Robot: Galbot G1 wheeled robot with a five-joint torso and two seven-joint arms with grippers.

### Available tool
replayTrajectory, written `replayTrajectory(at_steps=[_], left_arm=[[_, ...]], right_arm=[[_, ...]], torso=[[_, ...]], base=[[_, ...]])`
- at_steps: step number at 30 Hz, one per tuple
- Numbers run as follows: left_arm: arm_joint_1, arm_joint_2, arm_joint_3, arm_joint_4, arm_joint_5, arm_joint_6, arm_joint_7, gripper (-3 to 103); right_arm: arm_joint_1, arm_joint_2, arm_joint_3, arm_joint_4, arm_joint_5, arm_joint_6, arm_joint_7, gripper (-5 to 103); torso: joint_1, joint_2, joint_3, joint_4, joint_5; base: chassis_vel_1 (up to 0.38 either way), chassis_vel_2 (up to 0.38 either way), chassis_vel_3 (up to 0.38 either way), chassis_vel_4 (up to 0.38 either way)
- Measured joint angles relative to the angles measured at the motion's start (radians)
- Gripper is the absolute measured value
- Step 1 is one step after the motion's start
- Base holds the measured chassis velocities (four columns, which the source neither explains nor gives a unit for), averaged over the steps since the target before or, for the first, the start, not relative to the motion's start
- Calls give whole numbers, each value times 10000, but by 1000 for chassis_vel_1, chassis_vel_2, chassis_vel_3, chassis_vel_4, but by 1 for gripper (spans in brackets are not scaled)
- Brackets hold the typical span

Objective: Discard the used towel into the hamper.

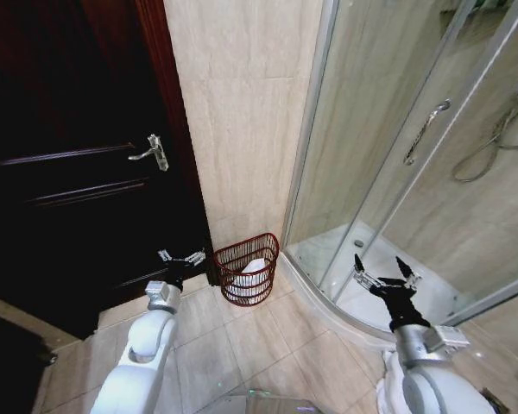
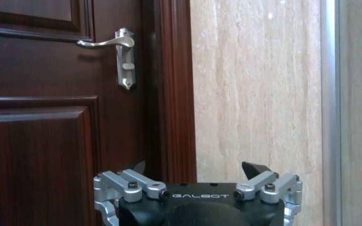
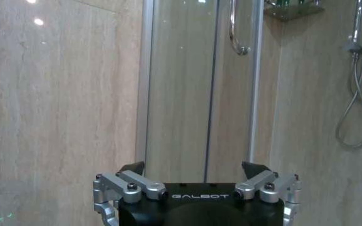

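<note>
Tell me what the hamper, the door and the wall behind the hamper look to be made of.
The hamper looks like dark reddish-brown wire or wicker: thin openwork ribs with gaps, white cloth visible inside. The door appears to be dark stained wood with a glossy finish, judging by its raised panels and sheen. The wall looks like polished beige stone or ceramic tile, with faint veining and grout lines.

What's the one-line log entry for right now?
towel: white, inside hamper | left pincer: open, empty, beside hamper | right pincer: open, empty, facing shower glass
</note>
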Motion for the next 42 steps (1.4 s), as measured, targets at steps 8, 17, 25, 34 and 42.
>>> replayTrajectory(at_steps=[8, 17, 25, 34, 42], left_arm=[[154, -70, -6, -26, 174, -285, -70, 100], [344, -131, -34, -261, 132, -385, -75, 100], [491, -283, 113, -316, 31, -644, -52, 100], [559, -186, -53, -273, -155, -811, -16, 100], [552, -168, 61, -123, -232, -954, -11, 100]], right_arm=[[-374, -53, 209, 53, 312, 333, 61, 100], [-407, -21, 170, 25, 279, 406, 86, 100], [-372, 67, 263, 127, -11, 365, 139, 100], [-387, 96, 286, 260, -187, 277, 198, 100], [-129, 140, 334, 180, -195, 120, 273, 100]], torso=[[0, 0, 0, 0, -1], [0, 0, 0, 0, 1], [0, 0, 0, -1, 1], [0, 0, 0, 0, 0], [0, 0, 0, 0, 0]], base=[[-30, -32, 22, 26], [-68, -72, 65, 63], [-44, -81, 44, 66], [-57, -119, 53, 123], [-52, -128, 61, 126]])
